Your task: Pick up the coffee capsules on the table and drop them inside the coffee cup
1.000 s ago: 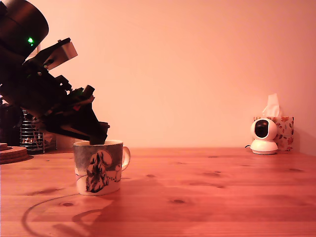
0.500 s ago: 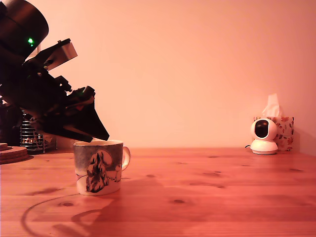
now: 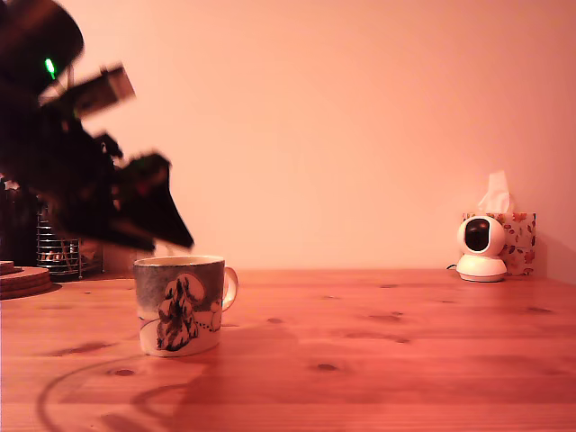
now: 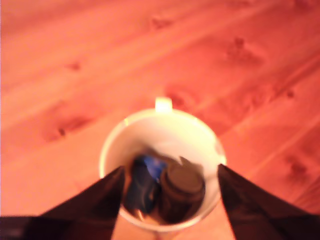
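The cream coffee cup [image 3: 180,303] with a dark figure scene stands on the wooden table [image 3: 378,360] at the exterior view's left. My gripper [image 3: 183,239] hangs just above the cup's rim, blurred by motion. In the wrist view my gripper [image 4: 170,169] is open, its two dark fingers [image 4: 102,192] spread to either side of the cup [image 4: 165,116], with nothing between them. Two coffee capsules lie inside the cup: a dark blue one [image 4: 142,186] and a near-black one [image 4: 183,192], side by side on the bottom.
A wire mesh holder [image 3: 58,251] and stacked round wooden coasters [image 3: 22,278] sit behind the arm at the exterior view's left. A small white camera device [image 3: 481,248] and a tissue box [image 3: 519,239] stand at the far right. Bare table [image 4: 75,50] surrounds the cup.
My gripper has opened wider and is still over the cup's mouth. The cup has not moved.
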Robot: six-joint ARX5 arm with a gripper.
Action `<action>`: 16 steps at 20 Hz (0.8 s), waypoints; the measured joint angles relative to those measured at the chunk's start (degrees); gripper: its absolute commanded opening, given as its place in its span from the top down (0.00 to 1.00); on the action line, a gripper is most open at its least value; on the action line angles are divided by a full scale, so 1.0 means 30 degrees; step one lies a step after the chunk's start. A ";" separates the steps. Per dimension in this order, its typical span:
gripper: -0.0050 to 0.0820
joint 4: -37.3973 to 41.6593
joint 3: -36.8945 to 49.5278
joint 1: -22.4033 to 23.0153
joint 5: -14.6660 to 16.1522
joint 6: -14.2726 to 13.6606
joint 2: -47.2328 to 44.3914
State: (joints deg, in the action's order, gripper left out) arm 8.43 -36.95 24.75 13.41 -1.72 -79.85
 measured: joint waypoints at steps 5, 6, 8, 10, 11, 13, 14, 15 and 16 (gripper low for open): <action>0.96 -0.0889 -0.0007 -0.0007 0.0000 0.0000 0.2091; 0.96 -0.1413 -0.0007 -0.0007 0.0000 0.0000 0.2550; 0.96 -0.2251 -0.0007 -0.0029 -0.0109 0.0000 0.3497; 0.96 -0.2900 -0.0007 -0.0240 -0.0219 0.0000 0.4342; 0.96 -0.3016 -0.0007 -0.0364 -0.0284 0.0000 0.4685; 0.96 -0.3104 0.0087 -0.0867 -0.1027 0.0007 0.5428; 0.96 -0.2994 0.0364 -0.1246 -0.1166 0.0007 0.5960; 0.96 -0.2863 0.0845 -0.1661 -0.1224 0.0015 0.6608; 0.96 -0.2812 0.1443 -0.2084 -0.1260 0.0022 0.7220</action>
State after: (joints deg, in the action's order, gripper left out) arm -0.01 -32.62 18.50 9.63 -1.65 -58.19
